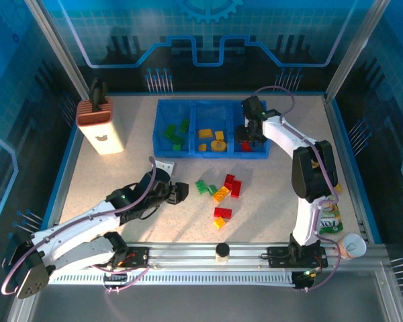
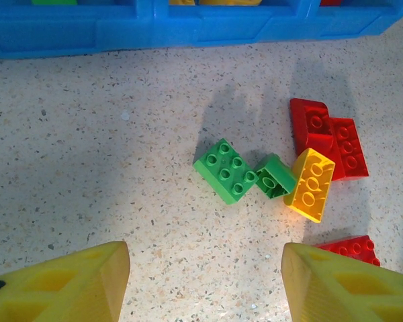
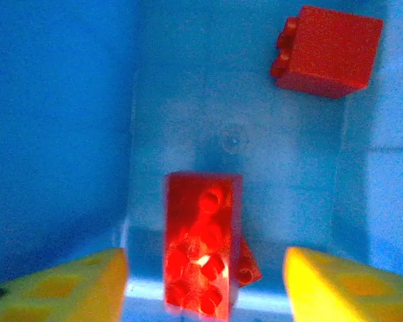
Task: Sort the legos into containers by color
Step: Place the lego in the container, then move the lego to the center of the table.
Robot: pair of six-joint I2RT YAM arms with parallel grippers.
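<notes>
Two claws gape wide: right gripper (image 3: 203, 268) flanks, without touching, a red brick (image 3: 200, 228) in the tray (image 3: 67, 134); left gripper (image 2: 205, 265) empty.

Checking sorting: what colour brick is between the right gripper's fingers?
Red brick; right wrist view.
</notes>
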